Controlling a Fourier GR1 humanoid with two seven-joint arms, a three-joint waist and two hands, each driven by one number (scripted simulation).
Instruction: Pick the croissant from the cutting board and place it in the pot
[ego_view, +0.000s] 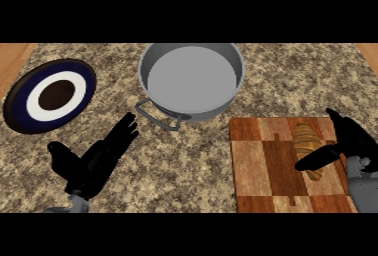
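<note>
A golden-brown croissant (306, 144) lies lengthwise on the right part of the checkered wooden cutting board (258, 165). My right hand (353, 140) is at the board's right edge, right beside the croissant. Its fingers stretch up along the croissant's right side and its thumb (317, 159) reaches across the croissant's lower end. The hand is open and not curled round anything. The grey pot (191, 80) stands empty at the top middle, one handle (157, 116) pointing toward me. My left hand (96, 160) rests open at the lower left, fingers straight.
A dark blue and white plate (50, 96) with a brown centre lies at the far left. The speckled stone counter (184, 165) spans the view, with wooden strips at both upper corners.
</note>
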